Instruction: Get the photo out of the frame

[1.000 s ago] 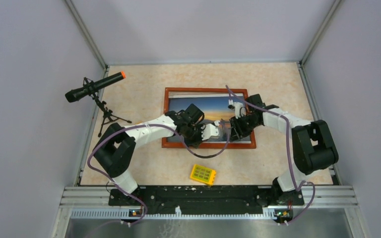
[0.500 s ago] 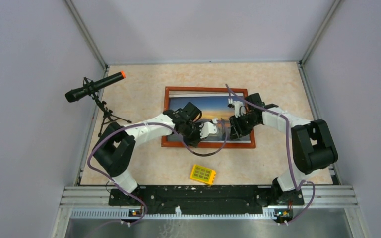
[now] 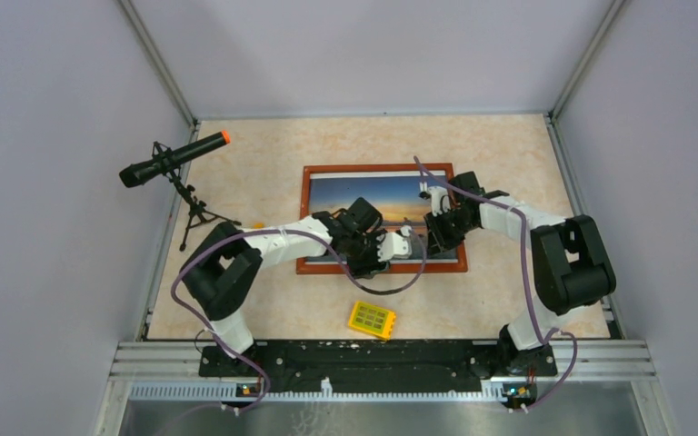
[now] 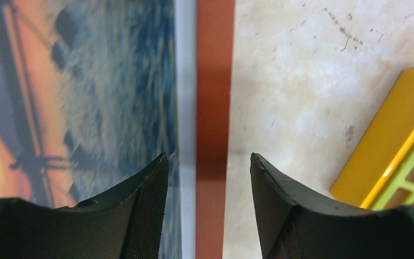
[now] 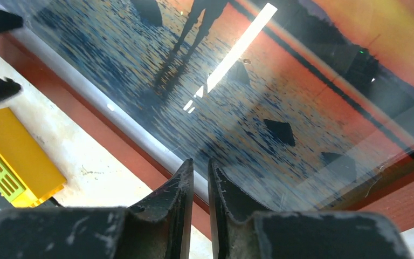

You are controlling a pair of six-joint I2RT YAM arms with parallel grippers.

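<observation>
The frame (image 3: 377, 168), with its reddish-brown border, lies face up in the middle of the table, and the sunset photo (image 3: 373, 195) sits inside it. My left gripper (image 3: 403, 243) is open at the near edge. In its wrist view the gripper (image 4: 209, 156) straddles the red border (image 4: 213, 81), one finger over the photo (image 4: 113, 81) and the other over bare table. My right gripper (image 3: 436, 238) hangs just to its right. In its own view that gripper (image 5: 200, 161) has its fingers almost together, over the photo's (image 5: 280, 97) white margin beside the border (image 5: 145, 167). Nothing shows in the slit.
A yellow block (image 3: 372, 320) lies on the table just in front of the frame and also shows in the wrist views (image 4: 399, 145) (image 5: 16, 156). A black telescope on a small tripod (image 3: 173, 159) stands at the left. Grey walls enclose the table.
My left gripper has opened and slid right along the frame's near edge. The frame now lies flatter. My right gripper's fingers have closed up.
</observation>
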